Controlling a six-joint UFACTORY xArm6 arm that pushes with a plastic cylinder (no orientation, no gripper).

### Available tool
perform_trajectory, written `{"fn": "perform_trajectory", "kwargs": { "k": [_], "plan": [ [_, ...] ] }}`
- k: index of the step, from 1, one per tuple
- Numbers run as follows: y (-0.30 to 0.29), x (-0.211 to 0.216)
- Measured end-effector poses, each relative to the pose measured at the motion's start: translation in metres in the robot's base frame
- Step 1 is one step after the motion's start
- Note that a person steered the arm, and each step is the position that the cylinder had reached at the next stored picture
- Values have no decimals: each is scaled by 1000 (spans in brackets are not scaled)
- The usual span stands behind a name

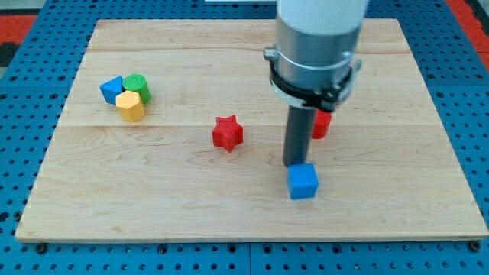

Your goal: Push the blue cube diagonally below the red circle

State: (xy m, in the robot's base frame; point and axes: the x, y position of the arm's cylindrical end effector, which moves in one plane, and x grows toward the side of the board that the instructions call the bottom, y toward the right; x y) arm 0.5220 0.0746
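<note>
The blue cube [303, 182] lies on the wooden board [191, 206] toward the view's lower right. My tip [294, 164] rests right against the cube's upper left edge. The red circle [322, 124] sits just up and to the right of the rod, and the rod and arm body hide part of it. The blue cube is below and slightly left of the red circle.
A red star [227, 133] lies in the middle of the board, left of the rod. At the view's left a blue block [111, 89], a green cylinder [137, 85] and a yellow block [131, 105] cluster together, touching.
</note>
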Motion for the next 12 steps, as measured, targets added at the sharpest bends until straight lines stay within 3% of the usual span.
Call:
{"fn": "perform_trajectory", "kwargs": {
  "k": [1,2,3,4,5,6,9,10,11,12],
  "plan": [
    [57,7],
    [96,49],
    [8,84],
    [-33,37],
    [-19,57],
    [28,66],
    [126,37],
    [55,-4],
    [-22,-17],
    [20,-6]
  ]
}}
